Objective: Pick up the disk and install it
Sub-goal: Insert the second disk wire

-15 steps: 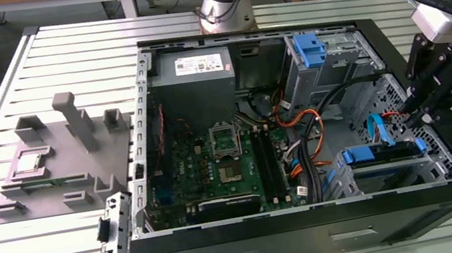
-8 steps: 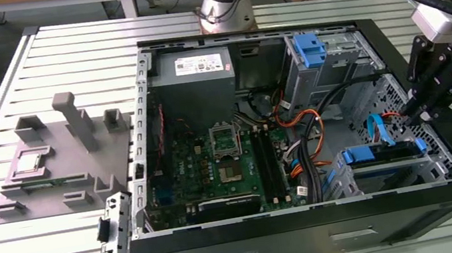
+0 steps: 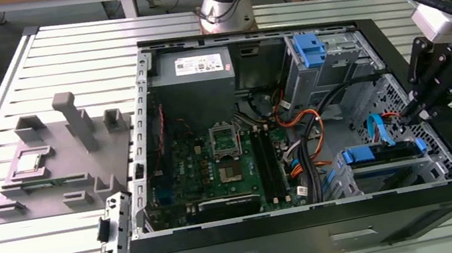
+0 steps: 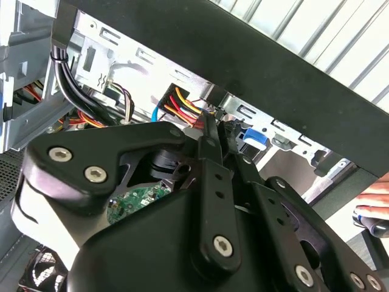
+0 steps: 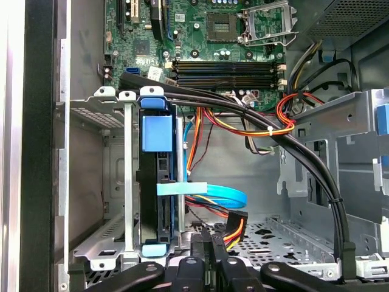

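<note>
Disk (image 5: 157, 182) seated edge-up in the drive cage (image 3: 393, 165) of the computer case (image 3: 314, 234), long axis along the bay. Hand (image 3: 421, 112) just beside it, apparently empty; fingers drawn together.

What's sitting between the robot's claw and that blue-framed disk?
In the first wrist view, a light-blue flat cable and coloured wires cross the gap between the gripper and the disk.

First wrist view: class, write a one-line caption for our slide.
Open computer case seen from the arm's wrist: blue-framed disk seated edge-on in its metal drive cage, claw just beside it.
</note>
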